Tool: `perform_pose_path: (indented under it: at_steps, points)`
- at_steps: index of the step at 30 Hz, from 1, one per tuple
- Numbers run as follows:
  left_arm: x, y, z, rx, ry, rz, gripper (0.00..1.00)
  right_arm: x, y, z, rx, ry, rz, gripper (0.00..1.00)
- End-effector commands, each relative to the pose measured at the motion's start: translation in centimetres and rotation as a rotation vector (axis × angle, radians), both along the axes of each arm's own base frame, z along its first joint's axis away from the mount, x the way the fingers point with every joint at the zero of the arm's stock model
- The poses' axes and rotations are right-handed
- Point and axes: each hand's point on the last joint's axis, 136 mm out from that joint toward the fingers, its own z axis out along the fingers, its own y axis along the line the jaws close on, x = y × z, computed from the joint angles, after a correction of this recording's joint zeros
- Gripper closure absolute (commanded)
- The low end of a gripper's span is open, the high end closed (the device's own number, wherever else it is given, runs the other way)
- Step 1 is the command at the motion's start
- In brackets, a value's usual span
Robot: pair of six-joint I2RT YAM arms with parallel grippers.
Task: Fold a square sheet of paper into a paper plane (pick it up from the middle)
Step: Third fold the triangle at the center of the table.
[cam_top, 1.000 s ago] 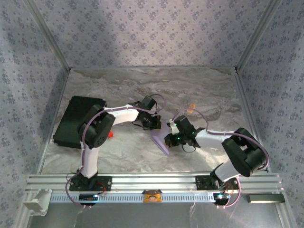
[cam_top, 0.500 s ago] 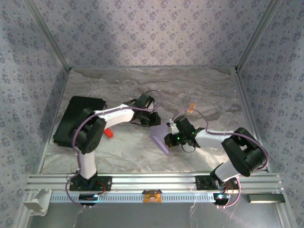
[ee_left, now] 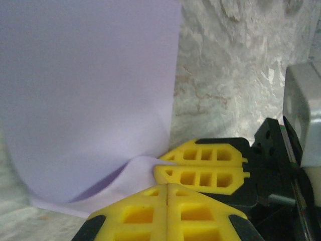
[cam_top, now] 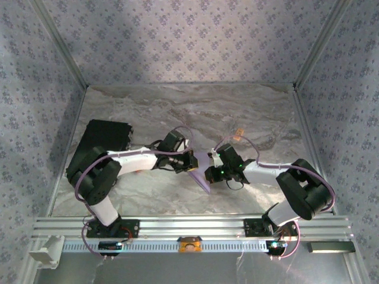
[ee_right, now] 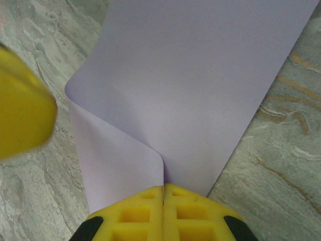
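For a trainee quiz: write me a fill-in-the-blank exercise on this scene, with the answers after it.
The right gripper is shut on the lavender ___.
The left gripper has its jaws ___.
The black pad lies on the ___ side of the table.
Both grippers have fingers coloured ___.
Missing words: paper; shut; left; yellow.

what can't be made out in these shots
- Top external: much of the square sheet of paper, covered by the left gripper and right gripper.
- Left wrist: whether the shut left gripper pinches the sheet; the contact is hidden behind it.
- Right wrist: yellow shape at left, blurred, cut off.
- Top external: small orange thing, too small to identify.
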Motion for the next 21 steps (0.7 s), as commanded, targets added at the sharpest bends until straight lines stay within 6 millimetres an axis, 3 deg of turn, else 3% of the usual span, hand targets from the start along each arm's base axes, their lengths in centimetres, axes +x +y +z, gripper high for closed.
perform_pose_path:
  at_steps: [1,11,21]
  points:
    - [-0.1,-1.5,1.0,-0.1,0.022,0.018,1.0,-0.1,-0.5,-0.6,-0.036,0.019,-0.022,1.0]
    - [-1.0,-1.4,-2.1,-0.045,0.08,0.049,1.0,-0.2,-0.6,-0.6,-0.038,0.018,-0.024,1.0]
    - [-1.6,-0.8,-3.1,-0.007,0.096,0.048,1.0,-0.2,-0.7,-0.7,-0.044,0.018,-0.028,1.0]
